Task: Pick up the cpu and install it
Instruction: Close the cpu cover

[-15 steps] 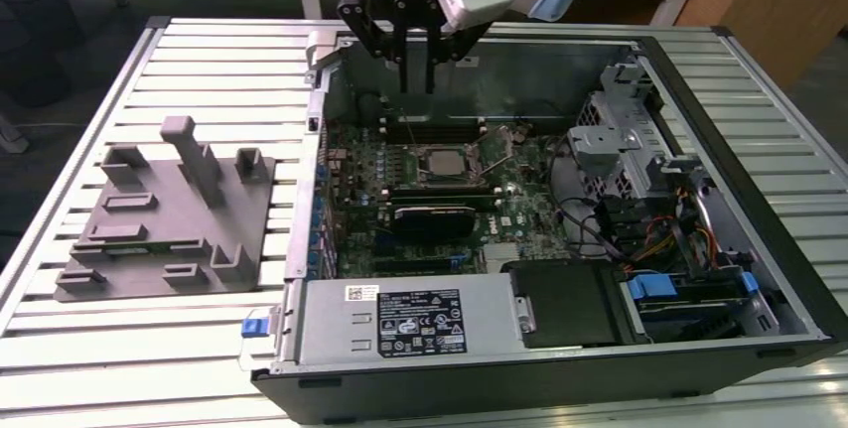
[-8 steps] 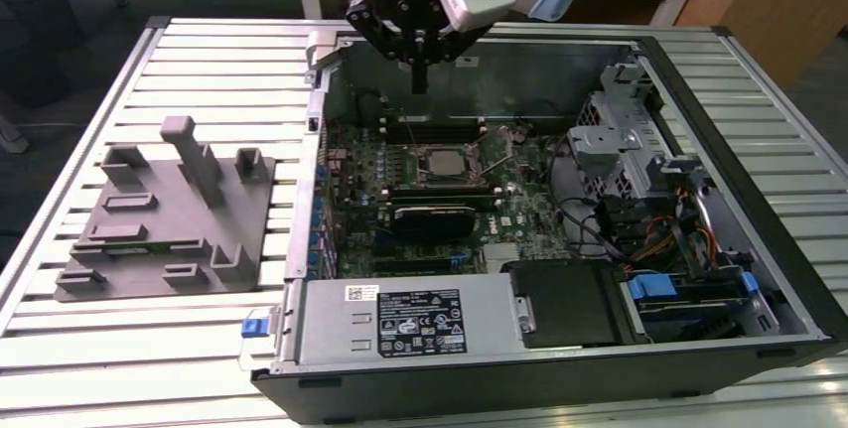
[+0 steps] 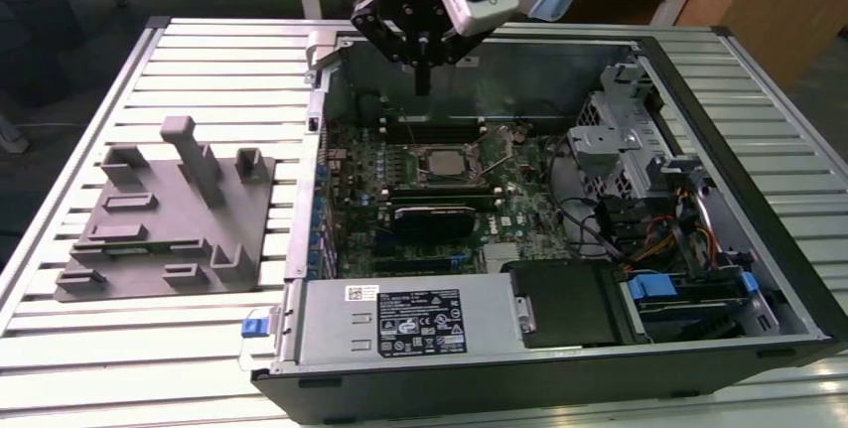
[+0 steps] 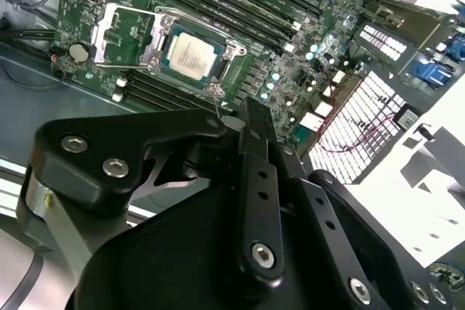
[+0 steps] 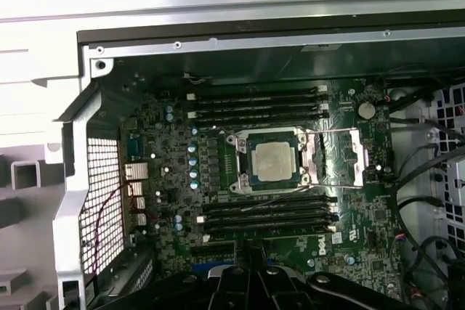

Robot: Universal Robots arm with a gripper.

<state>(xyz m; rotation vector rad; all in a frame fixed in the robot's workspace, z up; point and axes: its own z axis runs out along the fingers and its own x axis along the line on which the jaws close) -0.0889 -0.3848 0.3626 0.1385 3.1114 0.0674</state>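
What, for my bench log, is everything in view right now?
table: one, silvery slats, under everything.
computer case: one, black, lying open on the table.
motherboard: one, green, inside the case.
cpu: one, silvery, lying in the motherboard's socket.
socket frame: one, metal, open beside the cpu.
power supply: one, grey, in the case's near corner.
fixture: one, grey, on the table at the exterior view's left of the case.
gripper: one, black, shut and empty, above the motherboard.
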